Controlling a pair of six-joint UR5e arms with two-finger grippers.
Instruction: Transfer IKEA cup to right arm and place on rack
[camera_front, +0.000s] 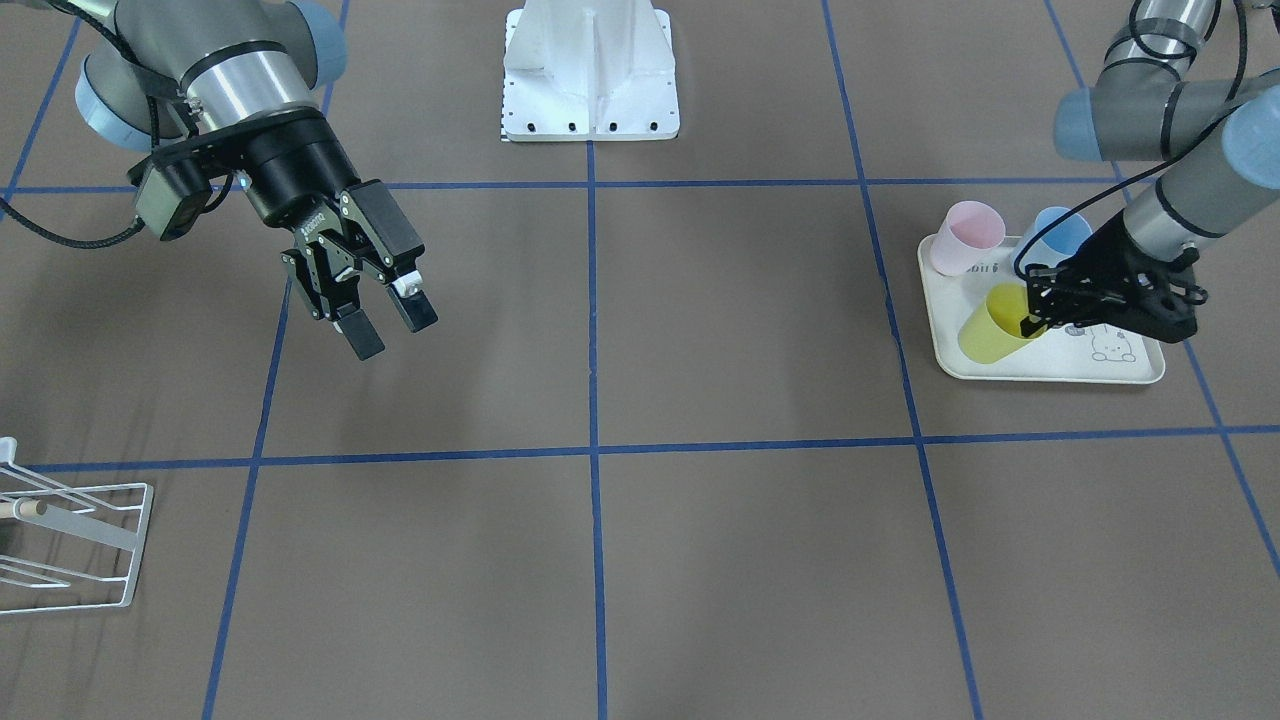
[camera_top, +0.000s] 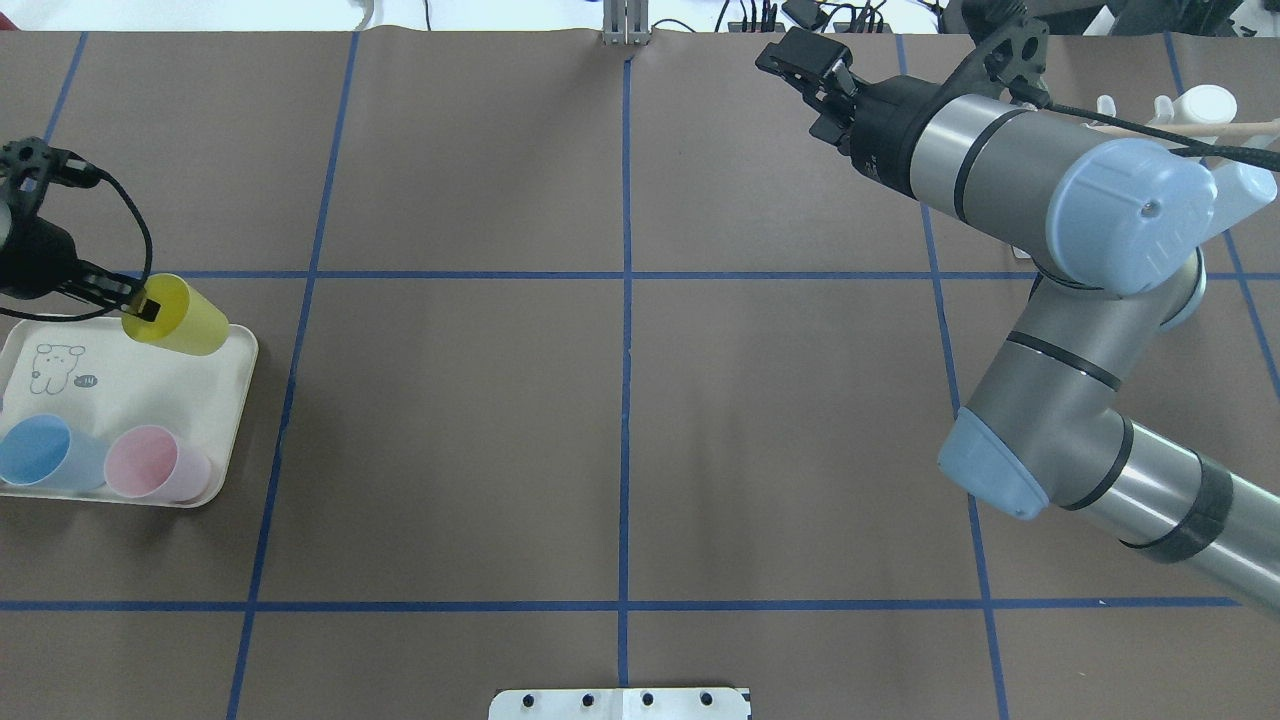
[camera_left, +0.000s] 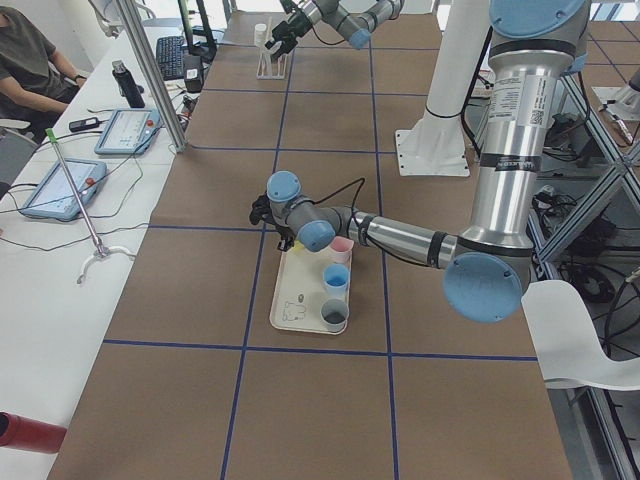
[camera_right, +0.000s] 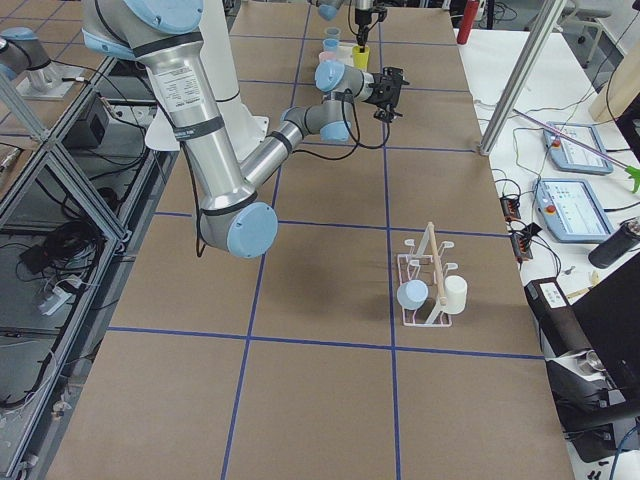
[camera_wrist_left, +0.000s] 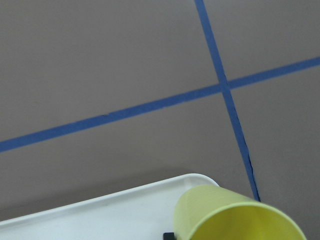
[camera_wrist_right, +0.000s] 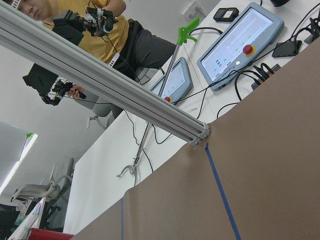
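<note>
The yellow cup (camera_top: 178, 317) is pinched at its rim by the left gripper (camera_top: 143, 306) and tilted at the tray (camera_top: 120, 390) corner, base pointed toward table centre. The right gripper (camera_front: 385, 325) is spread wide, empty, well apart across the table.

My left arm (camera_front: 1190, 190) stretches out low over the counter (camera_front: 700, 330), wrist angled downward. My left tool (camera_front: 1032, 322) is pinched on the rim of a yellow cup (camera_front: 990, 335), one finger inside it. My right arm (camera_top: 1050, 180) is bent sharply at the elbow and raised, and my right tool (camera_front: 393, 328) hangs in mid-air, jaws spread wide.
</note>
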